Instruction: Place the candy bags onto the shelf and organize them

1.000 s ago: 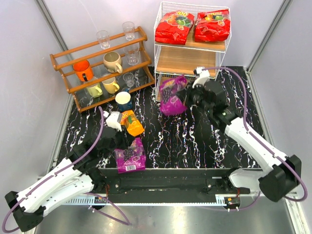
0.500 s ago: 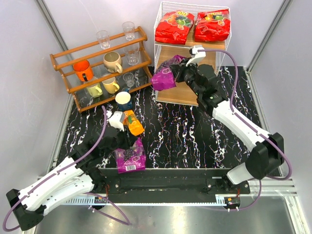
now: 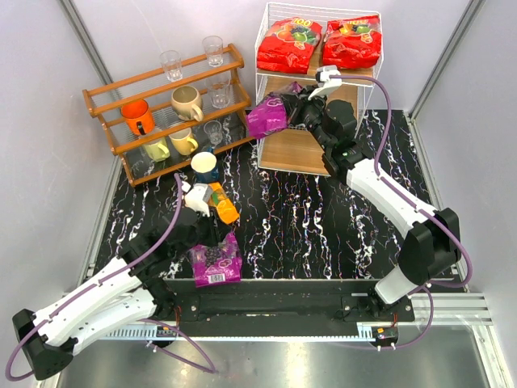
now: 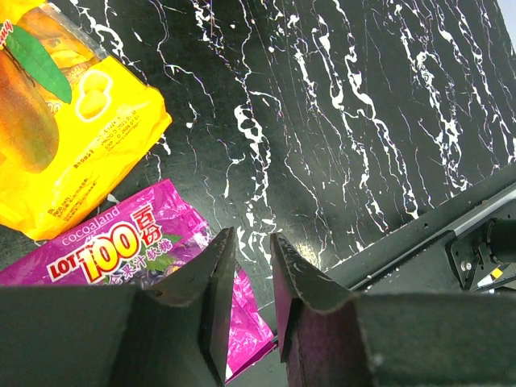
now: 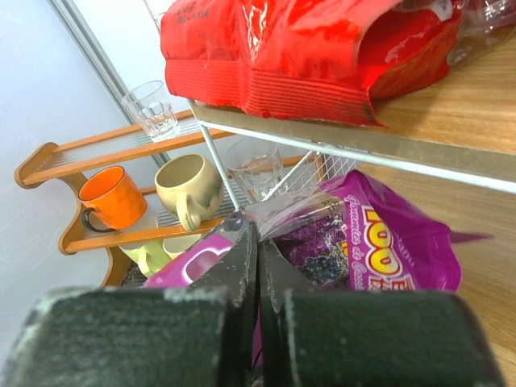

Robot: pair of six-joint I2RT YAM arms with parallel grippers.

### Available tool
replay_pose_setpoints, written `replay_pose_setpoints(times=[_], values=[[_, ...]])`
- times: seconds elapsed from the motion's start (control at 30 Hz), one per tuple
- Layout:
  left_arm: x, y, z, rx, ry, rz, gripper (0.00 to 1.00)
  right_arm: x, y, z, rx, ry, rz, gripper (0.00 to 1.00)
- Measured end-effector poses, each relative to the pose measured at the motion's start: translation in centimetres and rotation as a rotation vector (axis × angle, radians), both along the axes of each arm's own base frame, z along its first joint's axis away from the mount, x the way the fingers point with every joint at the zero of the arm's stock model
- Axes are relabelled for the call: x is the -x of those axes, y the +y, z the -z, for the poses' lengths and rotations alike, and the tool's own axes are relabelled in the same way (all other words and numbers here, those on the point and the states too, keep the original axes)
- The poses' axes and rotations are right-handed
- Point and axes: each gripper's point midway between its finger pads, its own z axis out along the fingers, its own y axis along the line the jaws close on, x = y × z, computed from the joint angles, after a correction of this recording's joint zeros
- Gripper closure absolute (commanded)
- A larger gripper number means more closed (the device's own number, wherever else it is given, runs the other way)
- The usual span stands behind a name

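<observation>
The white wire shelf (image 3: 262,81) stands at the back; two red candy bags (image 3: 288,44) (image 3: 351,40) lie on its top tier. My right gripper (image 3: 295,109) is shut on the clear top edge of a purple bag (image 3: 268,119) and holds it in the air at the left front of the middle tier. The right wrist view shows that gripper (image 5: 258,234), the bag (image 5: 387,242) and a red bag (image 5: 282,56) above. My left gripper (image 4: 251,238) is slightly open and empty above the second purple bag (image 4: 97,250) (image 3: 216,260), next to the orange-yellow bag (image 4: 72,137) (image 3: 220,202).
A brown wooden rack (image 3: 161,113) with mugs and glasses stands at the back left, close to the held bag. A white and blue mug (image 3: 204,166) stands on the black marbled table in front of it. The table's front rail (image 4: 484,234) is near my left gripper.
My right gripper has lifted the purple bag from the table in front of the shelf, up and back to the middle tier's left front. My left arm has barely moved.
</observation>
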Motion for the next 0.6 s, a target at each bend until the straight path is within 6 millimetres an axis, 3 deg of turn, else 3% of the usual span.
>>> replay_pose_setpoints(times=[0.6], values=[[-0.2, -0.6, 0.0, 0.009, -0.001, 0.015, 0.75, -1.4, -1.8, 0.0, 0.0, -0.017, 0.043, 1.0]])
